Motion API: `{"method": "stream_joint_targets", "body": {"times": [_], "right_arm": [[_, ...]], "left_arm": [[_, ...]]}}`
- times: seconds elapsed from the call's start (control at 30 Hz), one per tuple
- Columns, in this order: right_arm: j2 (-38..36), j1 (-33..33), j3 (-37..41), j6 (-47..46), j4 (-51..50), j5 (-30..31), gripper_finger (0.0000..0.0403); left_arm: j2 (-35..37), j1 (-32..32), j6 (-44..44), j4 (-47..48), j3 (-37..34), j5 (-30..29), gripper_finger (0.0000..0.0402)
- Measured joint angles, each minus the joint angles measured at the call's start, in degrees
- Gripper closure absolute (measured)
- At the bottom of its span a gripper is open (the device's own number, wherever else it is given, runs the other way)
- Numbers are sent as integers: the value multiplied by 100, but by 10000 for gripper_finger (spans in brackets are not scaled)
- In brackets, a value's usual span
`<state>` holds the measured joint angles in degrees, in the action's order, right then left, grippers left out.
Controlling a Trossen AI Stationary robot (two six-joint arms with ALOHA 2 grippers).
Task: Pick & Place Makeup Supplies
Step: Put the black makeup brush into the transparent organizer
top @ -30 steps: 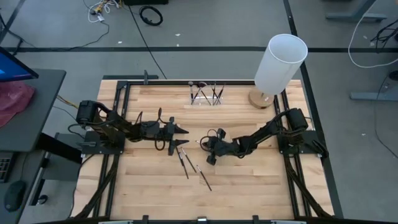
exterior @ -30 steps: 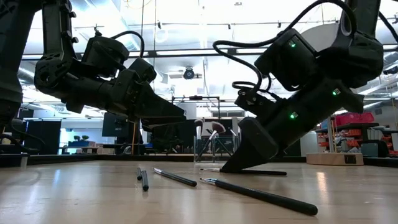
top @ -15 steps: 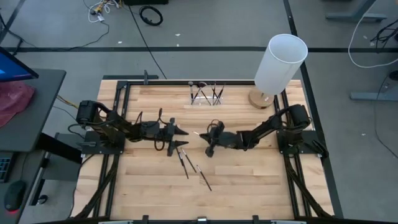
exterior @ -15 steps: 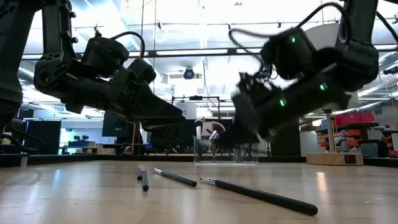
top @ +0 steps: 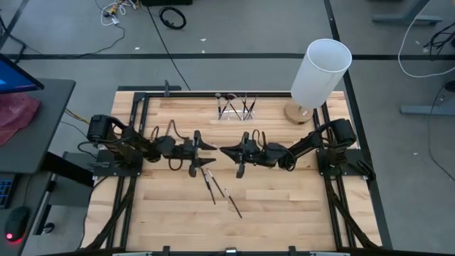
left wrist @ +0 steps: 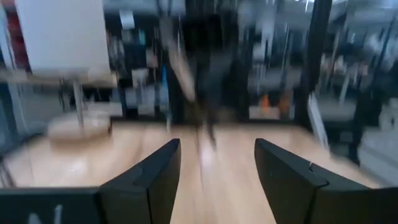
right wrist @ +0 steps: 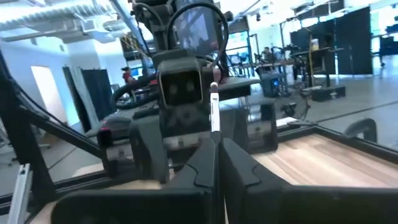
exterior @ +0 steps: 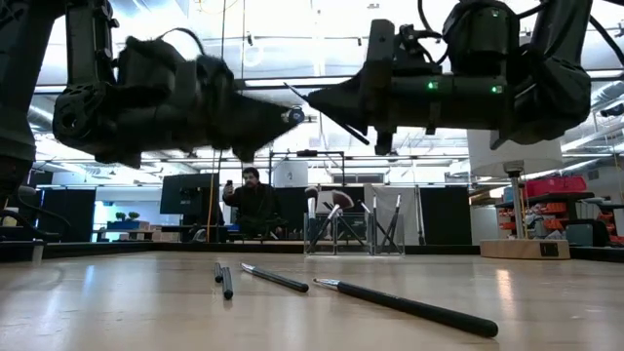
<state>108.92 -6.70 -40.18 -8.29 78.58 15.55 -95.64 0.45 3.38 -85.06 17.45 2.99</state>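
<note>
Right gripper (top: 229,151): my fingers were clamped together on one thin dark makeup brush (right wrist: 214,107), lifted well above the pale wooden table (top: 284,206).
Held brush, long axis: it stood up out of my fingertips in my wrist view; in the low view it ran as a slanted dark line crossing my fingertip. Pale tip end outward.
Left gripper (top: 210,148): fingers apart, nothing between them, raised to about my height and pointing straight at me.
Key relation: my fingertips and the left ones faced each other near the table's middle, close but not touching. The held brush lay between the two grippers.
Judgement: a handover looked possible; the brush's free end was the part the left fingers could reach.
Small clear holder (top: 237,108): at the far edge, several brushes already standing in it. Both arms about equally near.
Loose dark sticks (top: 222,190): three or so lying flat on the table, near side of both grippers, long axes slanting toward the front edge.
</note>
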Motion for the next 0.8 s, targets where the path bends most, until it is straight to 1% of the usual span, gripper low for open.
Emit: {"method": "stream_joint_targets", "body": {"times": [0.07,0.23,0.37,0.5,0.63,0.8], "right_arm": [[0,4,-35,5,6,-121,394],[0,0,-38,18,2,-283,394],[-4,-4,-42,20,-91,-336,394],[-7,-11,-42,-4,-155,-332,394],[-7,-11,-42,-7,-185,-330,394],[-7,-17,-44,20,-255,-348,394]], "left_arm": [[2,0,-4,-456,0,-56,193],[69,7,-30,-498,203,-178,198],[34,3,-20,-489,349,-169,221],[37,2,-15,-491,393,-169,259],[37,0,-71,-475,398,-153,310],[37,2,-129,-309,398,133,377]]}}
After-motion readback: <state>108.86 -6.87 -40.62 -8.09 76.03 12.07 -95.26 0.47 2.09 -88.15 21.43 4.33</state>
